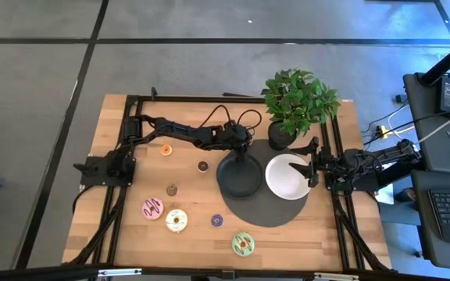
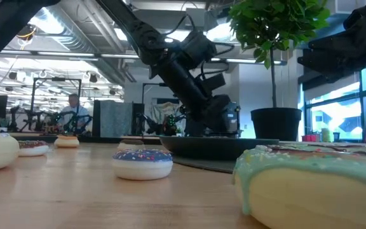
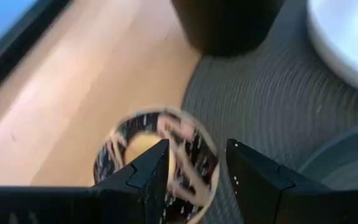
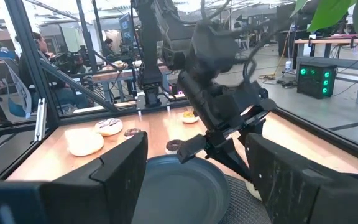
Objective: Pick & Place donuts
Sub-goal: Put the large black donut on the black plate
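Observation:
My left gripper is part open over a dark-iced donut with pale stripes. In the high view this gripper is at the far edge of the black plate. My right gripper is open and holds nothing. It stands by the right rim of the white plate. Several other donuts lie flat on the wood: orange, small brown, pink, cream, purple and green. My left gripper is not yet closed on the ring wall of the dark-iced donut. One finger is over the donut's hole and the other finger is outside the ring. The fingers come from above. The ring shows over the wood and the grey mat's edge.
Both plates sit on a round grey mat. A potted plant stands at the far edge, just behind the plates. A black frame rail borders the table. The wood between the loose donuts is bare. A person sits in the room beyond the table.

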Available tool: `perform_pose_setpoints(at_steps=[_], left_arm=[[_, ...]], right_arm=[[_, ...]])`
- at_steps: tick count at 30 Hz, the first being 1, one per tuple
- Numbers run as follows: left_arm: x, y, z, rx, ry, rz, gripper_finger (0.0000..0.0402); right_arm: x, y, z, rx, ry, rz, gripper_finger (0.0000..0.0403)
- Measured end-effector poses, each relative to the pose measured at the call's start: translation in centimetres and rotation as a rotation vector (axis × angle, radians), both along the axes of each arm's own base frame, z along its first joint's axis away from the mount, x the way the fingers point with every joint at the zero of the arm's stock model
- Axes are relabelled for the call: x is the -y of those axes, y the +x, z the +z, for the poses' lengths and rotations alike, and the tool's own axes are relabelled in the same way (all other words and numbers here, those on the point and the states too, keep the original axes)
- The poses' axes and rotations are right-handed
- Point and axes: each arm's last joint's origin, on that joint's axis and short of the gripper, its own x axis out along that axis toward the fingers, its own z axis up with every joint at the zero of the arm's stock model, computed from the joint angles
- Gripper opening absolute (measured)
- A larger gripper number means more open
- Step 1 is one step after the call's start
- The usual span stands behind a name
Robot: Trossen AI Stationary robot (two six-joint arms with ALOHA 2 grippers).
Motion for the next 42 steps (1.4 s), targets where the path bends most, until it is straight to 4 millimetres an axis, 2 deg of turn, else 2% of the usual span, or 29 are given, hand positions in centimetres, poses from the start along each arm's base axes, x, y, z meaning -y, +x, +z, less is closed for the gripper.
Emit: perform_pose_setpoints(at_steps=[7, 13, 28, 31, 35, 42], left_arm=[[-0.4, 0.1, -1.3, -0.021, 0.01, 0.019, 0.0155], [-0.7, 0.0, -1.3, -0.038, 0.036, 0.0, 0.0144], [-0.7, -0.1, -1.1, -0.081, 0.103, -0.044, 0.0023], [-0.3, -0.1, -0.2, -0.075, 0.136, -0.027, 0.001], [1.1, 0.0, 2.2, -0.036, 0.19, -0.062, 0.0015], [5.6, -0.2, 5.9, 0.033, 0.203, -0.184, 0.0013]], right_arm=[[0.0, 0.0, 0.0, -0.004, -0.022, -0.002, 0.0271], [0.0, 0.0, 0.0, -0.004, -0.022, -0.001, 0.0271], [0.0, 0.0, 0.0, -0.003, -0.021, 0.0, 0.0271], [0.0, 0.0, 0.0, -0.004, -0.021, 0.0, 0.0271], [0.0, 0.0, 0.0, -0.003, -0.019, 0.0, 0.0271], [0.0, 0.0, 0.0, 0.002, 0.007, 0.001, 0.0271]])
